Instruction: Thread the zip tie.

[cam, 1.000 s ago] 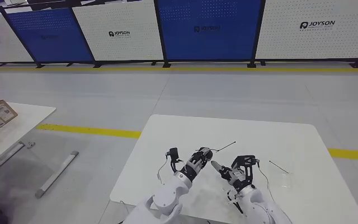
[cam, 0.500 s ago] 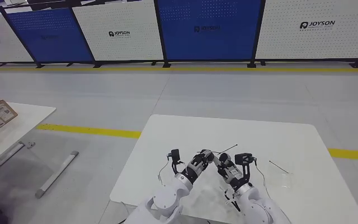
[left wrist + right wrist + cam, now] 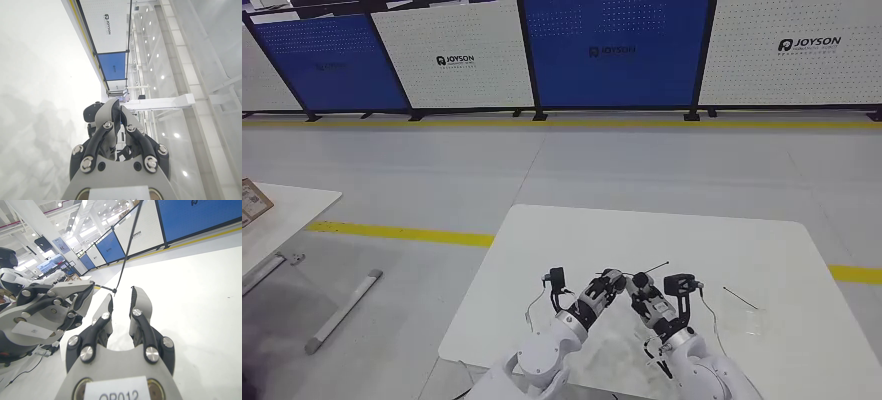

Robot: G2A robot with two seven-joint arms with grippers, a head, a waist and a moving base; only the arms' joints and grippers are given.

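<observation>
A black zip tie (image 3: 126,253) is held above the white table (image 3: 572,240). My left gripper (image 3: 90,287) is shut on a short stretch of strap beside the tie's head (image 3: 114,291). From the head, the long tail rises up and away. In the left wrist view my left gripper (image 3: 119,106) has its pads pressed together on a thin dark strip. My right gripper (image 3: 122,293) is open, with the head just off the tip of one finger (image 3: 110,298). In the top view, the left gripper (image 3: 614,278) and right gripper (image 3: 635,285) nearly meet, the zip tie (image 3: 650,268) poking out beyond them.
A second black zip tie (image 3: 739,297) lies on the table to the right, beside a clear plastic bag (image 3: 754,322). The table's far half is bare white surface. Blue and white partition panels (image 3: 617,50) stand across the floor beyond.
My right gripper has moved left toward the left gripper and now sits right by the held tie's head. The left gripper has barely shifted and stays shut on the tie.
</observation>
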